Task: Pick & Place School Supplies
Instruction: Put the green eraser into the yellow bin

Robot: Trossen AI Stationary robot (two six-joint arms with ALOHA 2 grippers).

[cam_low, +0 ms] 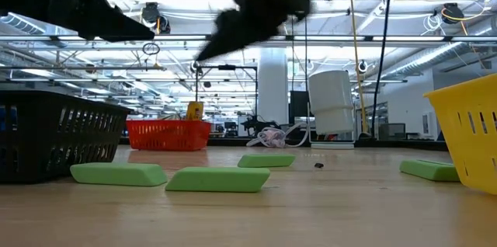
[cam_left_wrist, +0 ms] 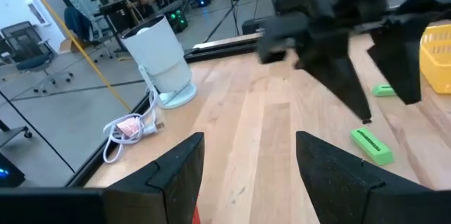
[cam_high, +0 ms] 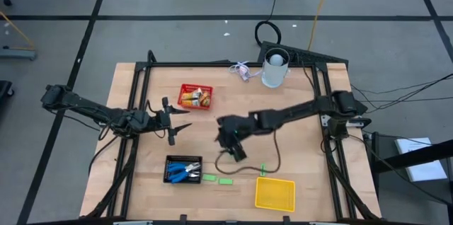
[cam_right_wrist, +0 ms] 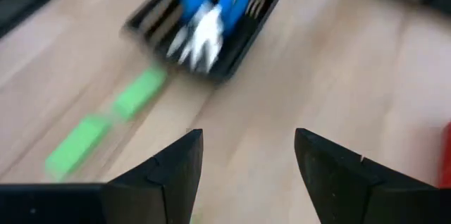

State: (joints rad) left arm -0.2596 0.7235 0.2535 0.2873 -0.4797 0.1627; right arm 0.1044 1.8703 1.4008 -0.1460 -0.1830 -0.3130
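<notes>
Currently, the right pincer (cam_high: pixel 237 153) hangs open and empty at bench centre. Green bars (cam_high: pixel 217 179) lie at its 6 o'clock, beside the black basket (cam_high: pixel 183 170). Descend vertically, straddle one bar's narrow sides. Left pincer (cam_high: pixel 175 120) waits open.

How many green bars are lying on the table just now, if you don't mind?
4 green bars: two beside the black basket, one farther back mid-table, one by the yellow basket. Others may be hidden.
</notes>
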